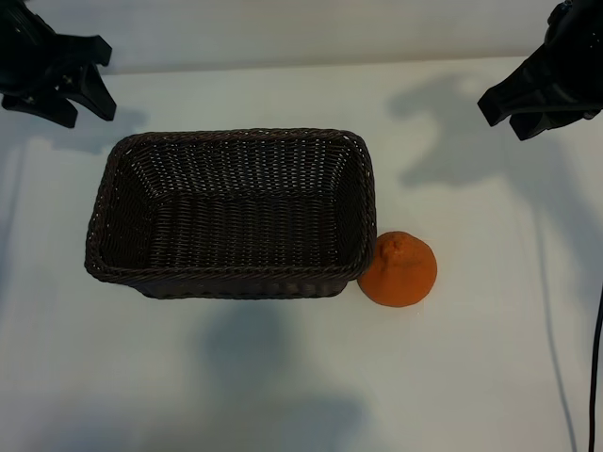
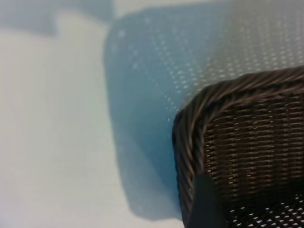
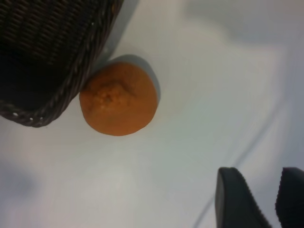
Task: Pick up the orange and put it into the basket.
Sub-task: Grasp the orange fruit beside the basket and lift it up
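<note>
Although the orange (image 1: pixel 397 269) lies nearest the camera in the exterior view, it is not yet in hand: it rests on the white tabletop (image 1: pixel 490 377), stem nub up, touching the outer wall of the wicker basket (image 1: pixel 231 139) at its near right corner. The basket holds nothing.

Risk assessment: because the fruit sits against the wicker, a descending finger may strike the braided rim or wedge between wall and fruit, shoving the basket aside or rolling the orange away. A round fruit pinched off-centre may also squirt free.

Farther back, the right claw (image 1: pixel 513 113) hangs above the tabletop, well apart from the orange, jaws partly open and empty. The left claw (image 1: pixel 68 89) hovers beyond the basket's far left corner, jaws wide and empty.

The surface is plain, matte white, crossed by soft arm shadows; a pale wall edge closes the far side.
</note>
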`<state>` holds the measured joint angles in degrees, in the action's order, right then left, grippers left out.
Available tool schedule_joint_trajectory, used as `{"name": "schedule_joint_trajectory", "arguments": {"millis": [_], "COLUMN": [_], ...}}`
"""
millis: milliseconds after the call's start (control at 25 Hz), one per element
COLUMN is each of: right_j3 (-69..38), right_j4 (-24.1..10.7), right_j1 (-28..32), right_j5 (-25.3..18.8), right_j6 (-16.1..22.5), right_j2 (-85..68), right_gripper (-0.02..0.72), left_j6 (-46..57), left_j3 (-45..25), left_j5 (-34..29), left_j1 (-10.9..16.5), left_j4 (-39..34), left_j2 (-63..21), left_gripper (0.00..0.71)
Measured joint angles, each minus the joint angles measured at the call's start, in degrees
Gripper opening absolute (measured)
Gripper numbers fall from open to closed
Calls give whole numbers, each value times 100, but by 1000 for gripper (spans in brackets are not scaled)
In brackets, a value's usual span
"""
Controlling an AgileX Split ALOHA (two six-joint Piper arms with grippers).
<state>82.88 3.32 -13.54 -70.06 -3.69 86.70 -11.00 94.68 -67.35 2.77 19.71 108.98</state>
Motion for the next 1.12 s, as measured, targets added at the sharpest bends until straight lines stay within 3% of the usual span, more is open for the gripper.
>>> {"name": "schedule_joint_trajectory", "arguments": {"millis": [600,880,1120], "right_j3": [0,0,0], "right_j4": [-11,-11,-11], "right_j1": [0,0,0], "right_j5": [0,0,0], "right_j6": [0,0,0], "right_j2": [0,0,0], "right_gripper": [255,255,255], "left_j6": [55,-114,-215], "left_j3": [-858,-1503,-1635], "left_j5": [0,0,0], "left_j1": [0,0,0], "left_j4": [91,532,709], "left_j2": [-921,-992,-1025], "left_gripper": [525,512,500]}}
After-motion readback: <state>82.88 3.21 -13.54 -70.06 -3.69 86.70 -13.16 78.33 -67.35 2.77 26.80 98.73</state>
